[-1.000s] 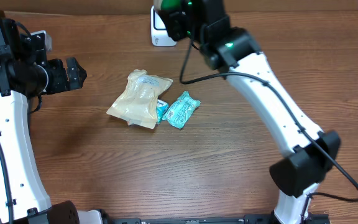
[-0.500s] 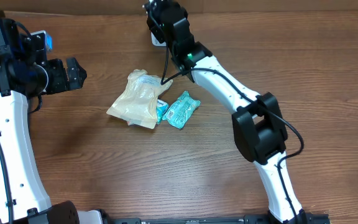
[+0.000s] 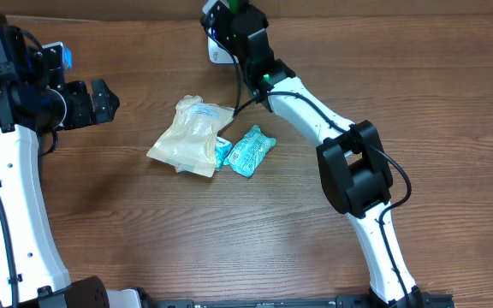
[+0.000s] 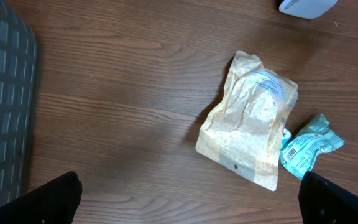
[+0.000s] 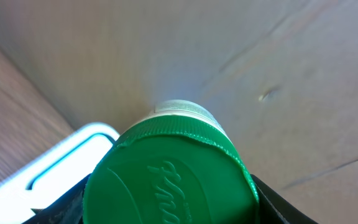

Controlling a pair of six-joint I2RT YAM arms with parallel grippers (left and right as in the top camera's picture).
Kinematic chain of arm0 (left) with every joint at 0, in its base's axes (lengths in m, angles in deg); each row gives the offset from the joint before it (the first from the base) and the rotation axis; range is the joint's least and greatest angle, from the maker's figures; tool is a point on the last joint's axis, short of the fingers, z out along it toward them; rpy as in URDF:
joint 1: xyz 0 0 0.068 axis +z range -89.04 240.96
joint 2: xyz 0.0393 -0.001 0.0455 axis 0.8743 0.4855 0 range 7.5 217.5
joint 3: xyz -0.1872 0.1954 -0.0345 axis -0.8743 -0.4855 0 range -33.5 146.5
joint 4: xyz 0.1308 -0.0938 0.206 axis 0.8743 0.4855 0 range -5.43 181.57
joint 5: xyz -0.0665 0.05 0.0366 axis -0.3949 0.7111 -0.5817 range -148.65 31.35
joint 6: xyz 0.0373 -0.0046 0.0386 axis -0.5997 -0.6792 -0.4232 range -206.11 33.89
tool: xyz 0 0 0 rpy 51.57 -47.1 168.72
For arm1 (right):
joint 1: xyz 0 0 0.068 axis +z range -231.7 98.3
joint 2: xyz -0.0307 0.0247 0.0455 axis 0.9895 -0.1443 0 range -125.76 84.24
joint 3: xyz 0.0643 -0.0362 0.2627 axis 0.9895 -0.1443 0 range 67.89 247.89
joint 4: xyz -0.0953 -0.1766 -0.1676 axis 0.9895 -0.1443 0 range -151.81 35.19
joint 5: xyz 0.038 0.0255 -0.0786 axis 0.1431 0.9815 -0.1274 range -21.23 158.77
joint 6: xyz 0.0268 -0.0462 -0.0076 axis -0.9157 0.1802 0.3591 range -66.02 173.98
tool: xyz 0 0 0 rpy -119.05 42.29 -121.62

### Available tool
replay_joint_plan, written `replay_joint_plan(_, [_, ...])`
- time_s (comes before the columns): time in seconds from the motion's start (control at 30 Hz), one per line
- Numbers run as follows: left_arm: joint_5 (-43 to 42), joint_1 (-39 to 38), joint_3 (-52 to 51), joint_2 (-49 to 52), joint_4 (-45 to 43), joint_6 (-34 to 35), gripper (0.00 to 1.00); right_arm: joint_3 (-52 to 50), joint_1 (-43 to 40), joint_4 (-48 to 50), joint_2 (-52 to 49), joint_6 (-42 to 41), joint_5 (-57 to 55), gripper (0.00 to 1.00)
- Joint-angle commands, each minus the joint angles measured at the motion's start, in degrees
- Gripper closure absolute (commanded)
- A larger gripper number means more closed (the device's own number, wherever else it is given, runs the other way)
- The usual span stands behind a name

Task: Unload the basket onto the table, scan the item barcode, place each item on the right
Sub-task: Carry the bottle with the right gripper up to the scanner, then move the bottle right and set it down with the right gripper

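Bottle [image 5: 169,180] is clamped in my right gripper [image 3: 229,14], just above the scanner [image 3: 216,55]. I'd rotate it slowly until its barcode faces the window. Left gripper [image 3: 107,98] hangs wide apart.

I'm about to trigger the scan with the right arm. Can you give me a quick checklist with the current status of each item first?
1. Right claw gripping the bottle: ok, its green cap sits between the fingers.
2. Bottle at the scanner: ok, held close by it.
3. Barcode facing the scanner: cannot tell, only the cap shows.
4. Left claw open and away from the items: ok.
5. Pouch and packet waiting on the table: ok, lying side by side.
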Motion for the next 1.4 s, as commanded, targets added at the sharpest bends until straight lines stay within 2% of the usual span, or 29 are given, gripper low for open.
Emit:
replay_joint_plan(0.0, [-0.4,0.2,0.2,0.5,-0.1,-1.3,0.0,1.3,-0.3,0.9,-0.6,6.9,-0.9,0.68])
replay_joint_plan(0.1, [-0.4,0.2,0.2,0.5,-0.1,-1.3,0.01,1.3,-0.1,1.5,-0.6,12.2,-0.9,0.65])
replay_joint_plan(0.23, [-0.4,0.2,0.2,0.5,-0.1,-1.3,0.0,1.3,-0.1,1.5,-0.6,15.8,-0.9,0.66])
replay_joint_plan(0.7, [-0.4,0.2,0.2,0.5,-0.1,-1.3,0.0,1.3,2.2,1.6,-0.6,14.9,-1.0,0.66])
replay_joint_plan(0.87, [-0.4,0.2,0.2,0.5,-0.1,-1.3,0.0,1.3,2.9,0.4,1.2,8.5,-1.3,0.62])
replay_joint_plan(1.07, [-0.4,0.2,0.2,0.5,-0.1,-1.3,0.0,1.3,3.9,-7.6,6.9,-0.1,-0.9,0.61])
replay_joint_plan(1.2, [-0.4,0.2,0.2,0.5,-0.1,-1.3,0.01,1.3,4.8,-17.1,12.9,-9.7,1.8,0.57])
replay_joint_plan(1.37, [-0.4,0.2,0.2,0.5,-0.1,-1.3,0.0,1.3,4.8,-32.4,21.9,-26.2,13.6,0.56])
